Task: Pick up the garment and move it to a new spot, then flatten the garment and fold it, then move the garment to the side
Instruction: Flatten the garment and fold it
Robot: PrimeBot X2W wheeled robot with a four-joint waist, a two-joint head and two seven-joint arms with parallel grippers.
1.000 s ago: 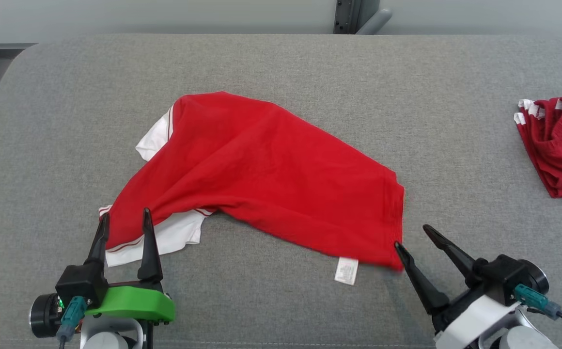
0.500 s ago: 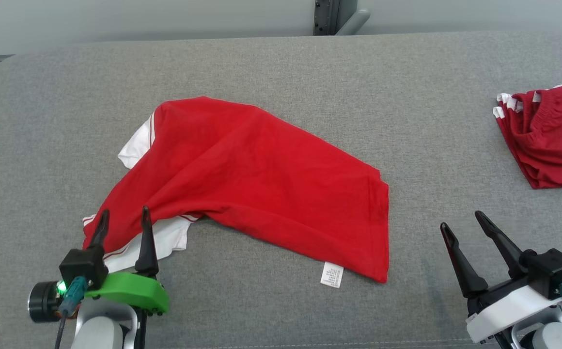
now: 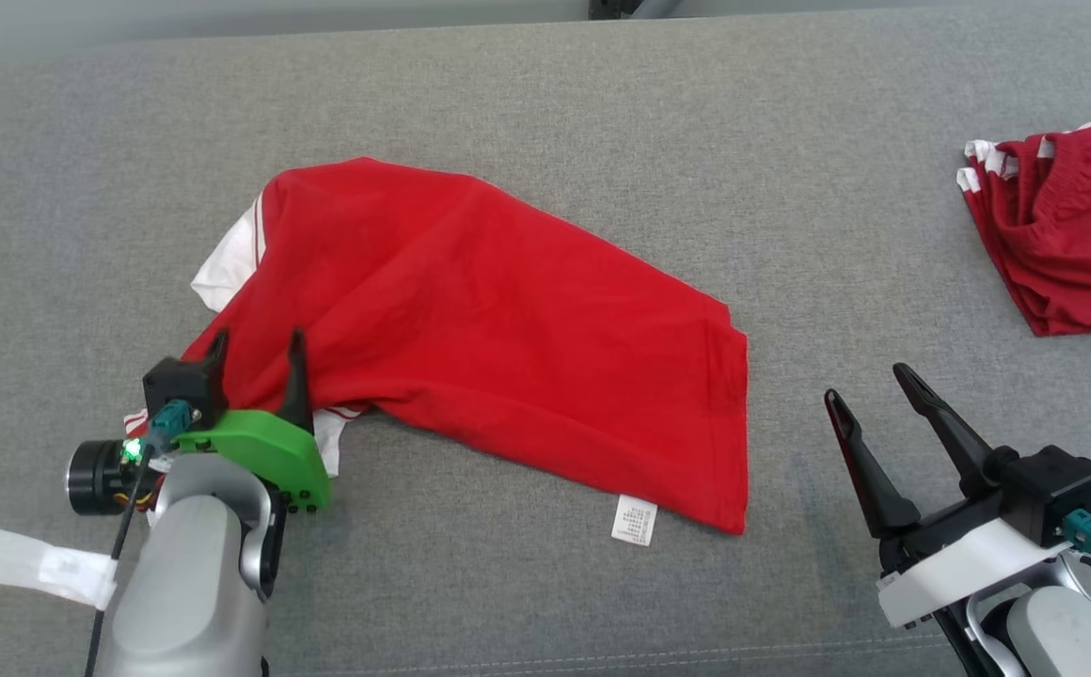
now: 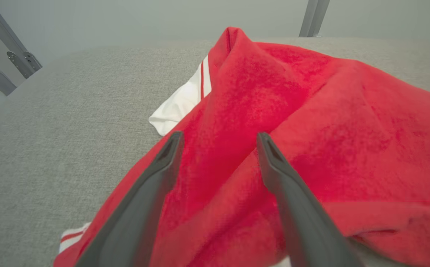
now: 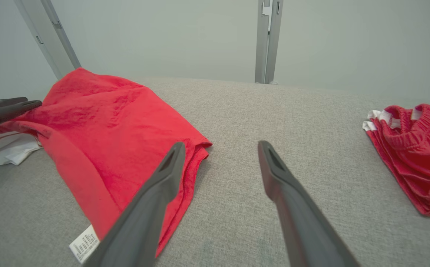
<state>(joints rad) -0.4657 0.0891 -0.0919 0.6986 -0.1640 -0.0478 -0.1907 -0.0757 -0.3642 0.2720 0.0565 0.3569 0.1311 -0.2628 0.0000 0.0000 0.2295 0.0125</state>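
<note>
Red garment (image 3: 508,329), centre frame, spread rumpled on grey cushion (image 3: 602,94); not yet flat.
Left gripper (image 3: 259,334), lower left: fingers apart astride bunched sleeve end, likely for tugging smooth. Right gripper (image 3: 865,382), lower right: fingers apart, clear of hem, empty.

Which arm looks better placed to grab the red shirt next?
Left, I'd guess. The left pincer is open right over the bunched sleeve end of the shirt. The right pincer, also open, hangs over bare cushion beside the hem.
</note>
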